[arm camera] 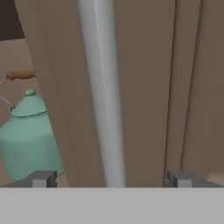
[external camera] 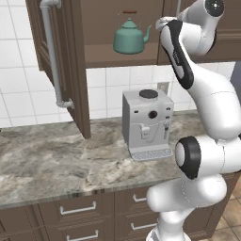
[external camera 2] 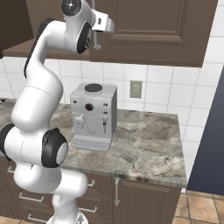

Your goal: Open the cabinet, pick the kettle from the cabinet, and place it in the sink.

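The dark brown wall cabinet has its left door (external camera: pixel 70 70) swung open, its silver bar handle (external camera: pixel 52 52) facing out. On the shelf inside stands the teal kettle (external camera: pixel 129 37), also seen at the left of the hand view (arm camera: pixel 28 135). My gripper (arm camera: pixel 111 178) is open and up close to the cabinet's closed right door (external camera 2: pixel 153 26). That door's vertical silver handle (arm camera: pixel 103 87) runs between the two fingertips (arm camera: pixel 43 178), which stand wide apart and hold nothing. The kettle sits to the left of the gripper, partly behind the door edge. The sink is out of view.
A grey boxy coffee machine (external camera: pixel 147 123) stands on the marbled counter (external camera: pixel 56 155) directly below the kettle shelf. Brown drawers (external camera: pixel 77 209) run under the counter. A wall outlet (external camera 2: pixel 135 89) sits on the white tiles. The counter ends at the right (external camera 2: pixel 181 175).
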